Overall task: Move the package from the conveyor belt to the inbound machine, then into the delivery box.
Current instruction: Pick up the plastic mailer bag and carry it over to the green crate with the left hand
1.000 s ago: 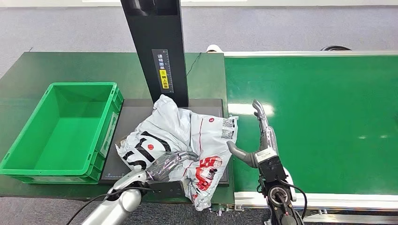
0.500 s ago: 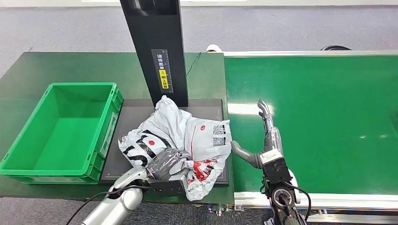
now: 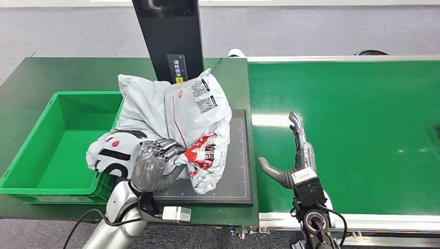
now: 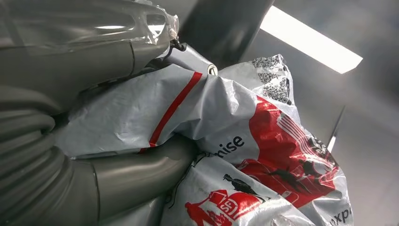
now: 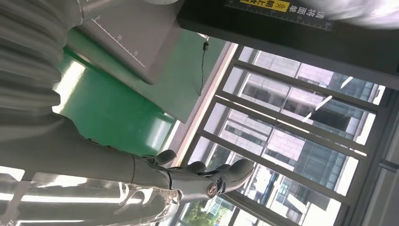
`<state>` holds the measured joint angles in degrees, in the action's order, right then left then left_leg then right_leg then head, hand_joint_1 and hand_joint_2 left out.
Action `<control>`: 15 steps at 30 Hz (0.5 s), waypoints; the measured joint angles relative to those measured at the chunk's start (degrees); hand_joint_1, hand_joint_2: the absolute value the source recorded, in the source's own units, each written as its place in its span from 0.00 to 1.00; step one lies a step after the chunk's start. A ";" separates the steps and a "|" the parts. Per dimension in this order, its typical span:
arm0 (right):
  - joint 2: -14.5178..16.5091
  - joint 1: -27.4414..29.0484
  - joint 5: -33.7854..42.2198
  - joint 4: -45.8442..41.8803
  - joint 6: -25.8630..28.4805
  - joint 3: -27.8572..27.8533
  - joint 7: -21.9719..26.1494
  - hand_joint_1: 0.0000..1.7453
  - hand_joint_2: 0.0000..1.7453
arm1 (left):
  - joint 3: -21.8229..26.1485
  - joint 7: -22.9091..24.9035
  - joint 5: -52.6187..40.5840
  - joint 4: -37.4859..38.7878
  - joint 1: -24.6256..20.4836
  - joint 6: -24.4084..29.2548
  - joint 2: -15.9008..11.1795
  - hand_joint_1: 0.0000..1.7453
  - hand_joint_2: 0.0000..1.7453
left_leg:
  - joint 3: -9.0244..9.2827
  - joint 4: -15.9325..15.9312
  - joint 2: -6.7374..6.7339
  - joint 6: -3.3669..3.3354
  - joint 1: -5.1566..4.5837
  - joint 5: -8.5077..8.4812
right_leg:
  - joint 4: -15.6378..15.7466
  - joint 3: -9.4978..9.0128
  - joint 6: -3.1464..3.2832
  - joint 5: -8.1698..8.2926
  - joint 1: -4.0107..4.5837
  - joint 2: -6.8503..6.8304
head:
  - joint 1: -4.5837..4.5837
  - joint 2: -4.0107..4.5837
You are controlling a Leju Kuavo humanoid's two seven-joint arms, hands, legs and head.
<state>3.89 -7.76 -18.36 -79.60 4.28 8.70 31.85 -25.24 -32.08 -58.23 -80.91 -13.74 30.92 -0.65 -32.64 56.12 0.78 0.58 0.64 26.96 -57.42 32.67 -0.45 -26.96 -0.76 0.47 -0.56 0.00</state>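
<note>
Two of the three stops look dealt with, as I judge it: the package is off the conveyor belt (image 3: 363, 129) and has reached the inbound machine, so only the drop into the box remains. My left hand (image 3: 150, 163), low and left of centre in the head view, grips the grey, red-printed courier bag (image 3: 171, 111) by a bunched fold, thumb and fingers (image 4: 141, 172) wrapped into the plastic. The bag hangs lifted above the machine's dark scanning plate (image 3: 236, 171), its top against the black post (image 3: 168, 36), its left end already over the rim of the green delivery box (image 3: 31, 155) at the left of the frame. That box sits on the dark green table (image 3: 62, 70), nothing inside. My right hand (image 3: 293, 155), lower right, holds nothing, fingers stretched apart over the belt. What's left: carry the bag leftward over the box and let go.
</note>
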 joint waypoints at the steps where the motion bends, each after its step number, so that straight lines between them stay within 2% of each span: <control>1: 0.00 0.10 0.00 -0.08 0.01 -0.07 0.01 0.00 1.00 | 0.01 0.16 -1.29 -1.76 0.64 1.52 -0.13 1.00 1.00 | 0.00 0.00 0.00 0.00 0.00 0.00 | 0.00 0.00 0.00 0.00 0.00 0.00 | 0.00 0.00; 7: 0.00 0.97 0.00 -0.75 0.08 -0.40 0.06 0.00 1.00 | 0.00 1.17 -4.12 -8.91 2.99 7.63 -0.77 1.00 1.00 | -0.01 0.00 -0.01 0.00 0.00 0.01 | 0.00 0.00 0.00 0.00 0.00 0.00 | -0.01 0.00; 12: 0.00 1.18 0.00 -0.86 0.09 -0.42 0.08 0.00 1.00 | 0.00 1.14 -4.25 -11.04 3.62 7.99 -1.09 1.00 1.00 | 0.00 0.00 -0.01 0.00 0.00 0.00 | 0.00 0.00 0.00 0.00 0.00 0.00 | -0.01 0.00; 15: 0.00 1.19 0.00 -0.86 0.09 -0.42 0.11 0.00 1.00 | 0.35 -0.55 -5.70 -12.00 3.96 8.07 -1.01 1.00 1.00 | 0.00 0.00 -0.01 0.00 0.00 0.00 | 0.00 0.00 0.00 0.00 0.00 0.00 | -0.01 0.00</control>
<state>3.89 -6.57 -18.36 -80.46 4.37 8.28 31.97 -24.89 -32.63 -63.93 -92.91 -9.78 39.00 -1.66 -32.65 56.12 0.77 0.57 0.64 26.97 -57.41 32.67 -0.45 -26.96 -0.76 0.46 -0.56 0.00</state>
